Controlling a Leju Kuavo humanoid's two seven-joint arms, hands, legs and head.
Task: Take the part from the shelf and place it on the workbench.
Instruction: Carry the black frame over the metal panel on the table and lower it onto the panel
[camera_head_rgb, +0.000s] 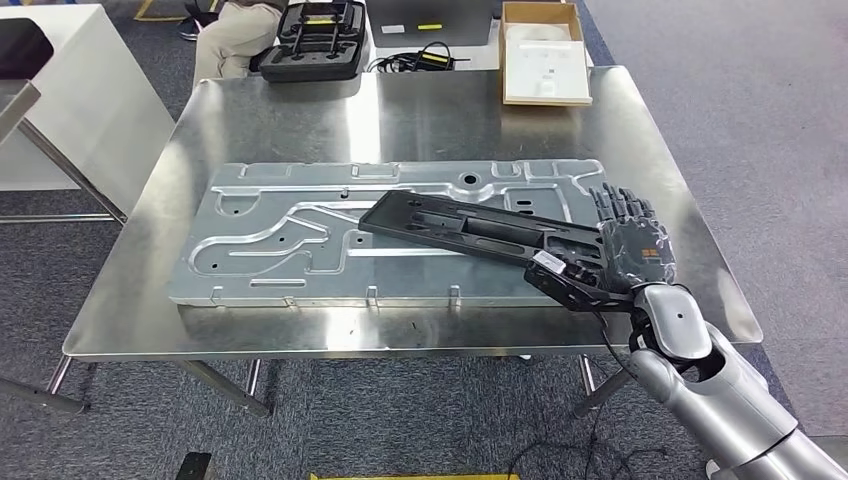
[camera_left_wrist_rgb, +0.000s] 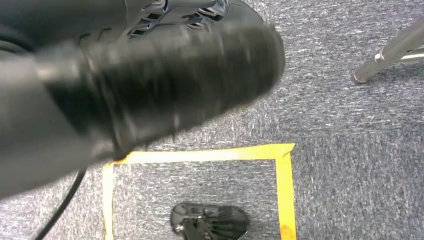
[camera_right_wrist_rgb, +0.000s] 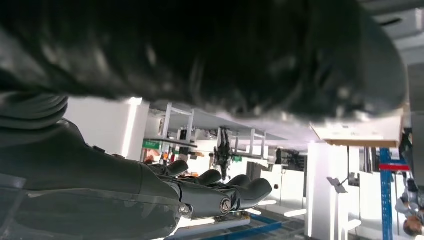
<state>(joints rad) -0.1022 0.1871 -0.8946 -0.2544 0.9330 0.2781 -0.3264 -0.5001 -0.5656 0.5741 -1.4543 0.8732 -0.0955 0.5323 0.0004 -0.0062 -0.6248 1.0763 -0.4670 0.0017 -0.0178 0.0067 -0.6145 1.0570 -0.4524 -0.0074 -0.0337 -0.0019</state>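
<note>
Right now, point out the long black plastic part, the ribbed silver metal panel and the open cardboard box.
long black plastic part (camera_head_rgb: 470, 228), head view, middle span.
ribbed silver metal panel (camera_head_rgb: 270, 245), head view, left half.
open cardboard box (camera_head_rgb: 545, 97), head view, near rim.

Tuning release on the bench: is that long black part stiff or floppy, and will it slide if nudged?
Probably stiff: the black part runs straight though the right hand holds only one end. Likely light: it looks like an open ribbed frame. May skate: it lies on the smooth metal panel.
</note>
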